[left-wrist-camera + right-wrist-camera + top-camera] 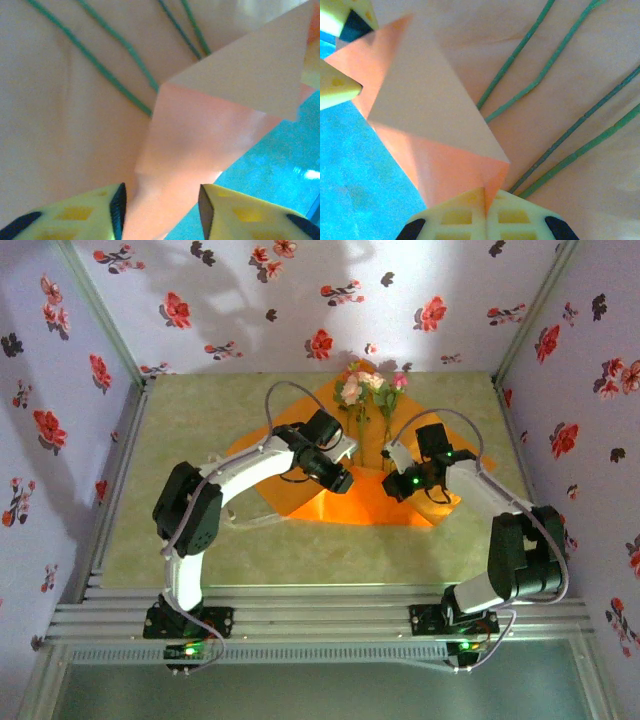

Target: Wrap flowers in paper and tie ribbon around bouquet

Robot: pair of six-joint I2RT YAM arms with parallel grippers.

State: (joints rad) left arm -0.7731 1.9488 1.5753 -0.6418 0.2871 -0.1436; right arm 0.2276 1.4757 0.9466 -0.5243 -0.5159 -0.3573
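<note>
I'm leaning both arms in over the paper (370, 506), one bright orange sheet lying on the green bench (200, 540). The flowers (368, 388) lie on its far half with their blooms toward the back wall. I see pink, cream and a magenta one on the right, but from up here they bunch together and I can't count the heads for certain. My left gripper (346, 482) and right gripper (393, 486) sit close together near the sheet's near edge, just below the stem ends.

On the left wrist camera my two yellow fingers (75, 217) are spread, and a raised flap (200, 145) of the sheet runs down between them. I can't tell whether the pads touch it. Four green stems (112, 37) cross the sheet beyond, two on the left and two at the top. The top camera can't separate them like that.

On the right wrist camera my two fingers are pressed together, pinching the bottom point of that same flap. It stands up as one triangle, pale on one face and orange on the other. Here again I count four stems, fanning off to the right and lying flat on the sheet. In the top left corner my left gripper's two fingertips stand apart, with the flap's far corner between them. The bare bench shows bluish beside the sheet's edge.
</note>
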